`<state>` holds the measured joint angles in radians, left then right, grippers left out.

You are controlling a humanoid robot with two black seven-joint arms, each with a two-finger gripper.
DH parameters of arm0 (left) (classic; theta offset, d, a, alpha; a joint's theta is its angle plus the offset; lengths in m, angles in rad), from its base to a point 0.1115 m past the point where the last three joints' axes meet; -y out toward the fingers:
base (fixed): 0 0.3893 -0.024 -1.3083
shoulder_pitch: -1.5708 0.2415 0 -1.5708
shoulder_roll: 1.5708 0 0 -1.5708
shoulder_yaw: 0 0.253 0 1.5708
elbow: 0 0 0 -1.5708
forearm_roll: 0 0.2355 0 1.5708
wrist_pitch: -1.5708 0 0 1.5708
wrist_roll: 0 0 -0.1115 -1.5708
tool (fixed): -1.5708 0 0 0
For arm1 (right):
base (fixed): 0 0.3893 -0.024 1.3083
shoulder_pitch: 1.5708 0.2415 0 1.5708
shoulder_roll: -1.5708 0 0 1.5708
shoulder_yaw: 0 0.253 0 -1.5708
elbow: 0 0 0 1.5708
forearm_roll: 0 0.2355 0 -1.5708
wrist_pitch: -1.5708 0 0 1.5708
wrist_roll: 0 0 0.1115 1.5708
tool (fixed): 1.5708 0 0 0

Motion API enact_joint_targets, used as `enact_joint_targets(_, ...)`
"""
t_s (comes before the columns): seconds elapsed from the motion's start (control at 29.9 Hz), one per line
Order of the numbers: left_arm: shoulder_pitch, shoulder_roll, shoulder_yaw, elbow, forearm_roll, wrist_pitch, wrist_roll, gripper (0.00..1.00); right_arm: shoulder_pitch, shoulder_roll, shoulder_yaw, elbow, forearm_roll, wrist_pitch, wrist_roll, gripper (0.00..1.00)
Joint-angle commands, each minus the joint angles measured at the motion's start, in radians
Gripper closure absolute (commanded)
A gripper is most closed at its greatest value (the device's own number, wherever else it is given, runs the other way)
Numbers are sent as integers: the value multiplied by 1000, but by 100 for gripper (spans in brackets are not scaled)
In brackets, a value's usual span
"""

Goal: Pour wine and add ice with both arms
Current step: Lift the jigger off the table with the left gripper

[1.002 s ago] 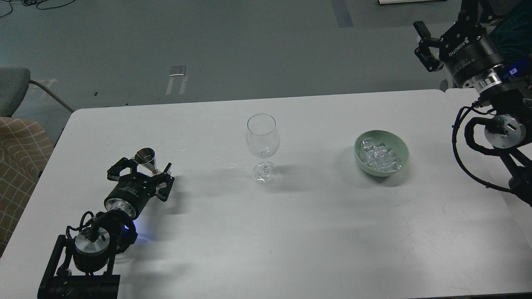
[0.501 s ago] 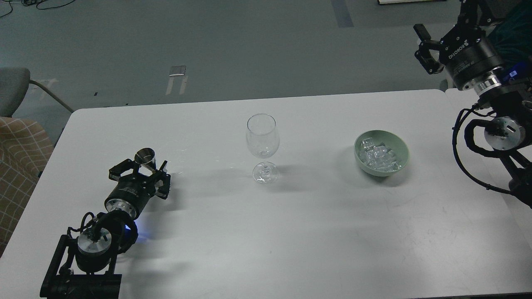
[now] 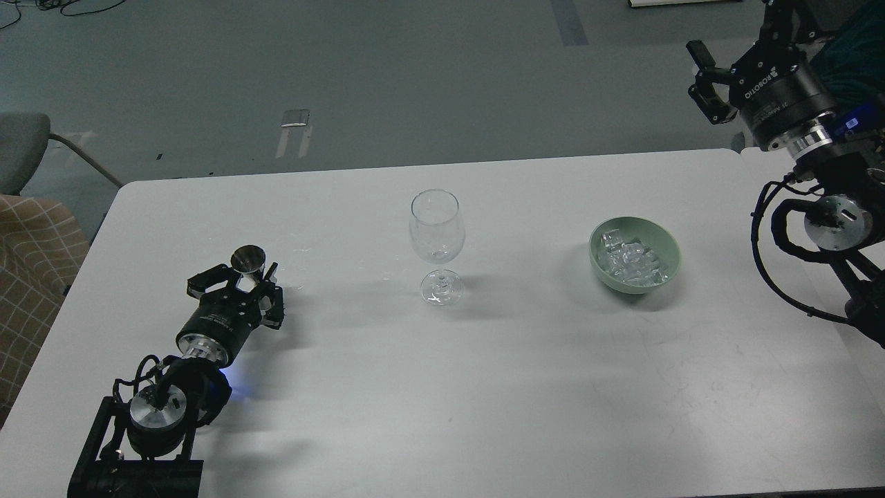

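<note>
- White table (image 3: pixel 442 387) is filling our view, grey floor lying beyond.
- Our left gripper (image 3: pixel 238 280) is closing around a small metal cone-shaped jigger (image 3: pixel 247 260).
- Clear stemmed wine glass (image 3: pixel 435 245) is standing upright mid-table.
- Clear ice cubes (image 3: pixel 630 261) are sitting in a pale green bowl (image 3: pixel 667 245).
- Our right gripper (image 3: pixel 705 79) is hovering beyond the table's edge; it is wide open.

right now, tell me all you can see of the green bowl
The bowl is pale green, round, smooth and matte, like glazed ceramic. It stands upright on the white table, right of the empty wine glass and apart from it. Clear ice cubes lie heaped inside. No claw touches it.
</note>
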<state>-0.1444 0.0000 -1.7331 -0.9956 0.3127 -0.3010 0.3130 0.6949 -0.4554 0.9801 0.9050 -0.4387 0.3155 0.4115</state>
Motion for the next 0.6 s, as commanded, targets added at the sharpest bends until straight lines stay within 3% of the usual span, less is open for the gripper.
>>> enact_joint_targets(0.0,-1,0,0,0,-3,-6,0,71,0,0,0,0,0,-1,1,0)
enact_joint_targets(0.03,-1,0,0,0,-1,-6,0,72,0,0,0,0,0,-1,0,0)
enact_joint_targets(0.23,-1,0,0,0,-12,-7,-3,99,0,-2,0,0,0,-1,1,0)
enact_joint_targets(0.57,-11,0,-3,-6,-21,-7,-2,100,-5,-2,0,0,-2,-1,1,0)
